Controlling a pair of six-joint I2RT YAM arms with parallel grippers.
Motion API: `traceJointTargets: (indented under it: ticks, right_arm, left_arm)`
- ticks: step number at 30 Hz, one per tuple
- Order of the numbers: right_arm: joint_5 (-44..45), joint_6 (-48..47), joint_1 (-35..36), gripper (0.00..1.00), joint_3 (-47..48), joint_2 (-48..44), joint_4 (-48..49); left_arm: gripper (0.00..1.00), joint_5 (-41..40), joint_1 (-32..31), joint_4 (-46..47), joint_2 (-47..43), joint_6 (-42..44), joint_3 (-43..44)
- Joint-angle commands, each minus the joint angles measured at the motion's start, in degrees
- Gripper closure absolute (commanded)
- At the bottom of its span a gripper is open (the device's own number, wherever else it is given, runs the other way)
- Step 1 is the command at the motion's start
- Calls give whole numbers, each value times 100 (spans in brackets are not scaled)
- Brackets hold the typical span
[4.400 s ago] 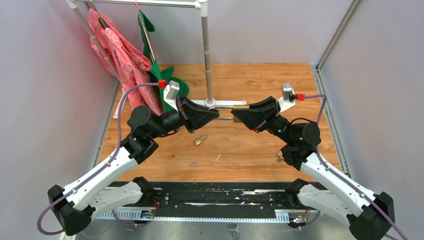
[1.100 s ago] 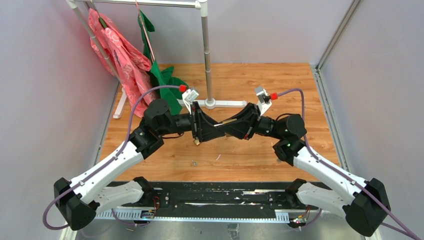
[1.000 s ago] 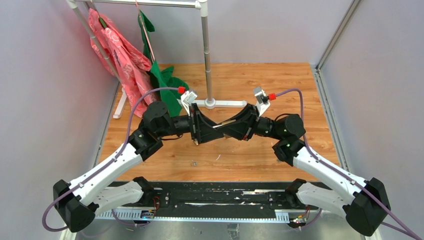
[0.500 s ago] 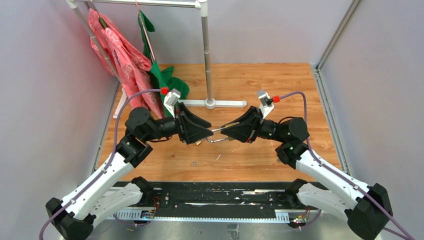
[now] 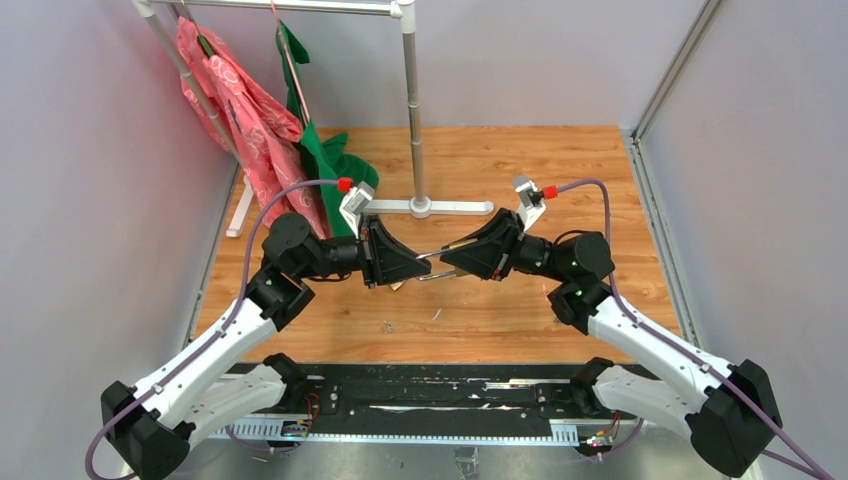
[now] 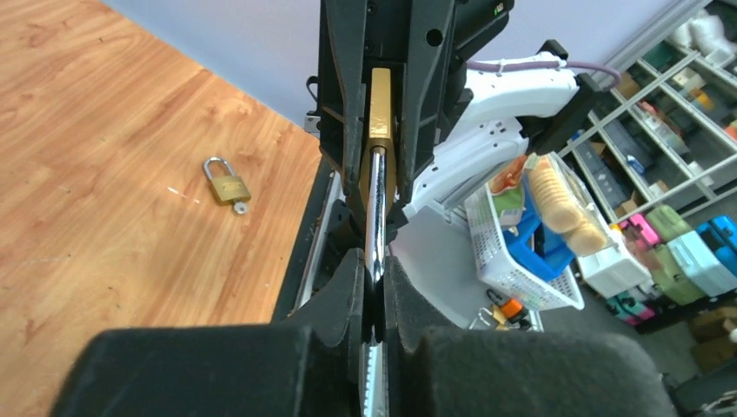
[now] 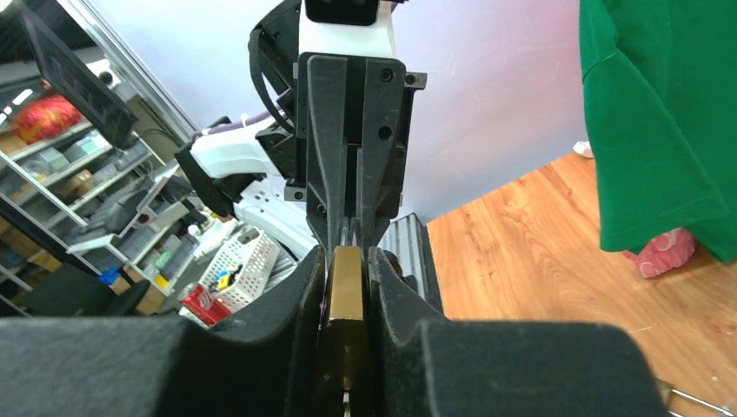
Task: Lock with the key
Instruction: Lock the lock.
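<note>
A brass padlock (image 7: 346,276) sits between the pads of my right gripper (image 7: 346,265), which is shut on its body. From the left wrist the same padlock (image 6: 380,109) shows edge-on, its long silver shackle (image 6: 375,204) running back into my left gripper (image 6: 375,291), shut on it. From above, the left gripper (image 5: 418,266) and right gripper (image 5: 450,262) face each other over mid-table, the shackle (image 5: 437,276) between them. A second small padlock (image 6: 226,184) lies on the wood with a silver bit at its base; I cannot tell if that is the key.
A clothes rack pole (image 5: 411,100) stands behind the grippers on a white base (image 5: 450,207). A pink garment (image 5: 235,110) and a green garment (image 5: 325,160) hang at the back left. Grey walls close in both sides. Off the table's near edge, the left wrist view shows a white basket (image 6: 521,252).
My left gripper has shifted slightly back toward me and moved down, still shut on the shackle. The right arm has also moved down and keeps its grip.
</note>
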Motion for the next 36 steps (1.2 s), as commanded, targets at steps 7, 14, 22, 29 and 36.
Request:
traceJointTargets:
  ticks: [7,14,22,29,36]
  right_arm:
    - [294,-76,-66,100,-146,-36,-146]
    - [389,-14,-146,53,-627,-188,-594]
    - [365,-115,-361,39,-770,-527,-1163]
    - [50,28,-939,35,-821,-696,-1282]
    - [-426,321,-1492,33,-923,-863,-1053]
  left_arm:
    - [100,-975,26,-1525,231,643,660]
    - [100,-1327,125,-2058,708,433,826]
    - [100,-908,464,-1277,846,-66,465]
    - [100,-619,622,-903,706,-269,329]
    - [100,-257,747,-620,521,-355,154]
